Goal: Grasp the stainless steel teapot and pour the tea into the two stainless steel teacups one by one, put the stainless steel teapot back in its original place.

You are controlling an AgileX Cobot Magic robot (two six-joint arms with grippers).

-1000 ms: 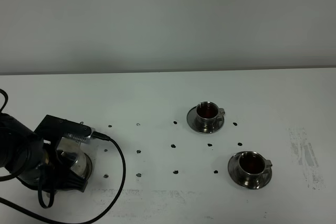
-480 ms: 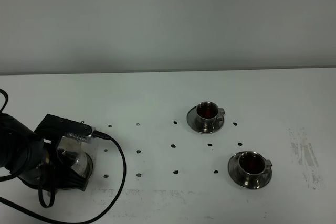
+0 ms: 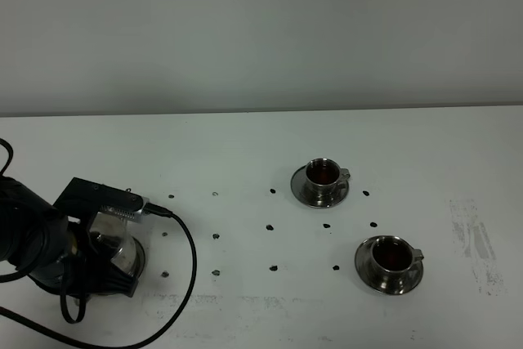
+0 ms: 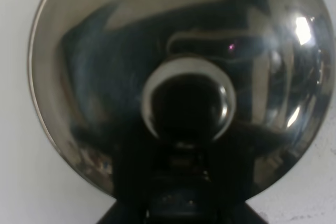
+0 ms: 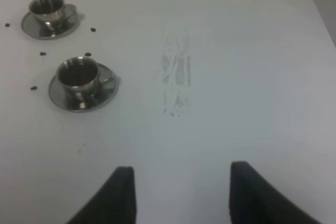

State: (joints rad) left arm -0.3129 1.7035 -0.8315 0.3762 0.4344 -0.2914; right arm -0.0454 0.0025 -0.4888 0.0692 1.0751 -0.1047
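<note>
— So, what did the cups hold?

— Both held reddish-brown tea (image 3: 324, 172). The far cup (image 3: 324, 174) sat on its saucer (image 3: 302, 189) right of centre; the near cup (image 3: 392, 257) sat on its own saucer (image 3: 366, 277), further right and closer to the front edge. Their little handles pointed right.

— And the surface?

— A white table (image 3: 245, 145) marked with small dark dots (image 3: 271, 227) in rows, and a grey scuffed patch (image 3: 471, 234) at the right. A plain pale wall (image 3: 261, 30) rose behind it.

— Where was the teapot?

— At the near left, on the table, mostly covered by the left arm. Only a bit of shiny steel body (image 3: 114, 252) showed beneath the left claw (image 3: 102, 239). In the left wrist view its domed lid (image 4: 105, 77) filled the picture, knob (image 4: 186, 100) in the middle.

— Was that claw gripping it?

— I couldn't tell; the fingers were hidden, and only a dark mount sat by the lid.

— The right claw?

— The right claw (image 5: 181, 192) was spread apart, holding nothing, above bare table well apart from the cups.
</note>
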